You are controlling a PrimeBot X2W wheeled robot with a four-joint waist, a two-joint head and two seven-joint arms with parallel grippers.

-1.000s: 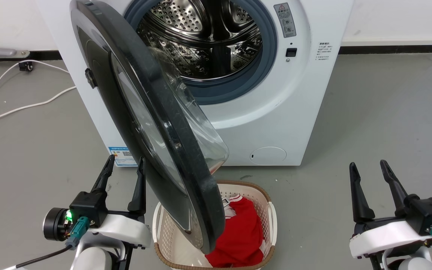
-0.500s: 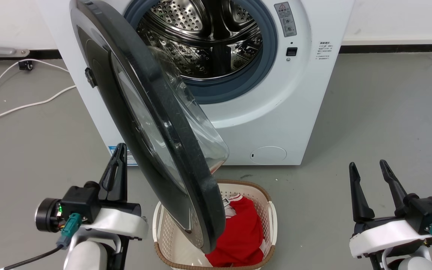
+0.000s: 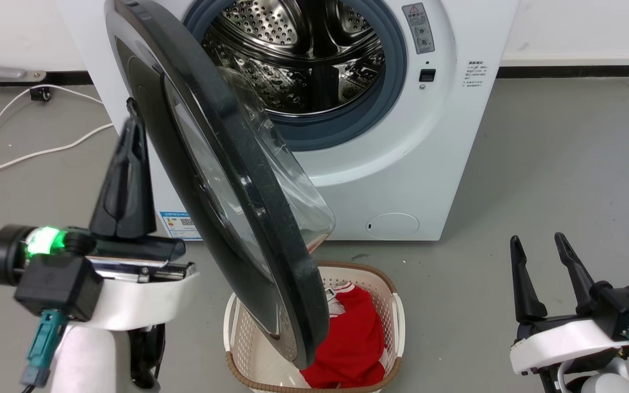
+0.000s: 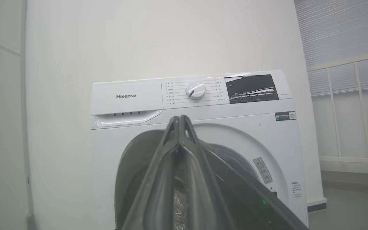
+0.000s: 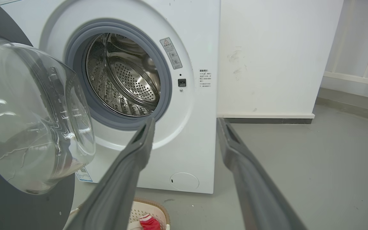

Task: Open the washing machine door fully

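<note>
The washing machine door (image 3: 249, 185) stands partly open, swung out towards me, its clear glass bowl (image 3: 292, 180) facing the steel drum (image 3: 303, 49). My left gripper (image 3: 130, 112) is raised to the left of the door's outer face, fingers pressed shut with nothing between them; I cannot tell whether they touch the door. In the left wrist view the shut left gripper (image 4: 179, 118) points at the machine's front above the dark door (image 4: 133, 159). My right gripper (image 3: 536, 240) rests low at the right, open and apart from the door. The right wrist view shows the right gripper (image 5: 185, 121) open, with the door's bowl (image 5: 27, 121) at left.
A beige laundry basket (image 3: 385, 284) holding a red garment (image 3: 352, 338) sits on the floor under the door's lower edge. The white washing machine (image 3: 402, 164) stands against the wall. White cables (image 3: 30, 158) lie on the grey floor at left.
My left arm has risen beside the door's outer face, and its fingers went from open to shut. The door and right gripper have stayed put.
</note>
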